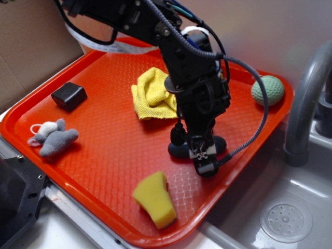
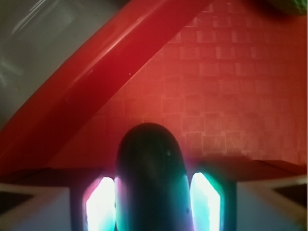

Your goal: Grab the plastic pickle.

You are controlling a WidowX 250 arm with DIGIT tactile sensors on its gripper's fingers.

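Orange tray [image 1: 104,155] beside a grey sink [image 1: 290,218], the gripper [image 1: 193,148] down on the plastic pickle [image 1: 181,150].

The plastic pickle lies on the tray's right half, just far of the yellow sponge [image 1: 154,199] and near the yellow cloth [image 1: 153,93]; in the wrist view it [image 2: 150,178] sits between the two fingers [image 2: 100,204], jaws pinching it from both sides. A black block [image 1: 68,96] and a grey toy mouse [image 1: 54,137] lie at the left, close together; a green ball [image 1: 267,90] rests at the far right corner.
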